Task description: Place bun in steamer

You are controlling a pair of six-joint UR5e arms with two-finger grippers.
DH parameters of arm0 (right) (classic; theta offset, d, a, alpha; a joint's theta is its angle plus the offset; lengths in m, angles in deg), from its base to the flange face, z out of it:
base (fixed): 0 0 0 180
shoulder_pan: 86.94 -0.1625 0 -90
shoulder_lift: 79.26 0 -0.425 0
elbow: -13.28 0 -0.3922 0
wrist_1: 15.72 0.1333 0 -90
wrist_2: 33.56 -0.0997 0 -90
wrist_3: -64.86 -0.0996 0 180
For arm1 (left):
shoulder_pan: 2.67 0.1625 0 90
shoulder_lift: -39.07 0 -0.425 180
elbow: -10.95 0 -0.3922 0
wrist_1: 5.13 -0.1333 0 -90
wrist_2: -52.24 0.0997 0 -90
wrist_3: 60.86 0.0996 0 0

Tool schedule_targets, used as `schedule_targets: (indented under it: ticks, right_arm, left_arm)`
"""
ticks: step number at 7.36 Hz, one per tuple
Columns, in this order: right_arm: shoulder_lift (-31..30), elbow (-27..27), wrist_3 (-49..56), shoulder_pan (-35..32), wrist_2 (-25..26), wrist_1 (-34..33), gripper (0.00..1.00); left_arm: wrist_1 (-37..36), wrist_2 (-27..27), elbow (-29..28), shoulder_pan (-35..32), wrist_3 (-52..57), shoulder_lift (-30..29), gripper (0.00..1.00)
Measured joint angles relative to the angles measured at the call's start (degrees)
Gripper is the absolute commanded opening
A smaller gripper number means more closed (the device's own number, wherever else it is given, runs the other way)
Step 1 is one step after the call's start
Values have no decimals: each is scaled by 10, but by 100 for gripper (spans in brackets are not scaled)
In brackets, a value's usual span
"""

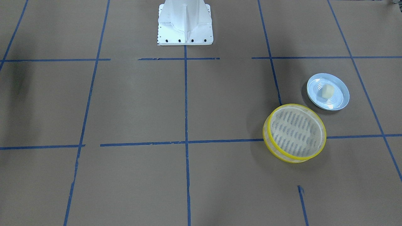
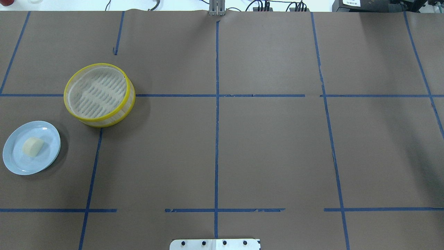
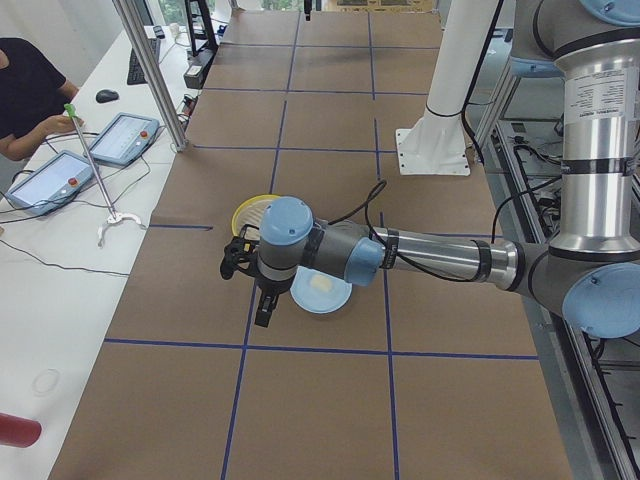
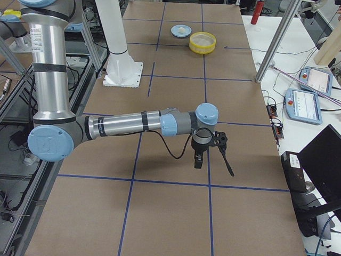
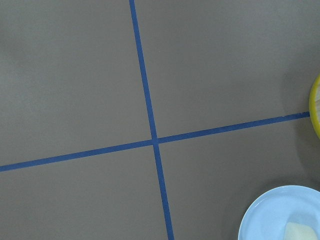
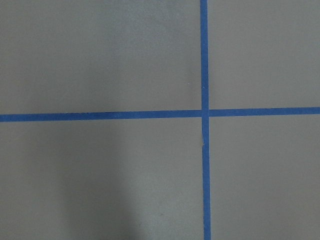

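The bun [image 1: 328,91] is a small cream lump lying on a pale blue plate [image 1: 338,102]. The steamer [image 1: 295,131] is a yellow-rimmed basket with an empty mesh floor, standing next to the plate. In the overhead view the bun [image 2: 33,146], plate [image 2: 19,164] and steamer [image 2: 99,93] sit at the left. The left wrist view catches the plate's edge [image 5: 265,220], a corner of the bun [image 5: 302,231] and the steamer's rim [image 5: 316,105]. My left gripper [image 3: 255,290] hangs above the table beside the plate; I cannot tell its state. My right gripper [image 4: 213,160] is far from them; I cannot tell its state.
The table is brown paper with a grid of blue tape lines. The robot's white base [image 1: 185,25] stands at the robot's edge of the table. An operator [image 3: 25,95] sits at a side desk with tablets.
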Motion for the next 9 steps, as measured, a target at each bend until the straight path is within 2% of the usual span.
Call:
schedule_targets:
  ticks: [2, 5, 6, 7, 9]
  right_arm:
    - [0, 0, 0, 0, 0, 0, 100]
    - [0, 0, 0, 0, 0, 0, 100]
    - [0, 0, 0, 0, 0, 0, 100]
    - [0, 0, 0, 0, 0, 0, 100]
    - [0, 0, 0, 0, 0, 0, 100]
  left_arm:
    - [-1, 1, 50, 41, -93, 4, 100]
    - [4, 16, 114, 175, -280, 14, 100]
    - [14, 51, 111, 226, -316, 17, 100]
    - [53, 83, 85, 269, -352, 18, 100]
    - [213, 113, 1, 329, -443, 27, 100]
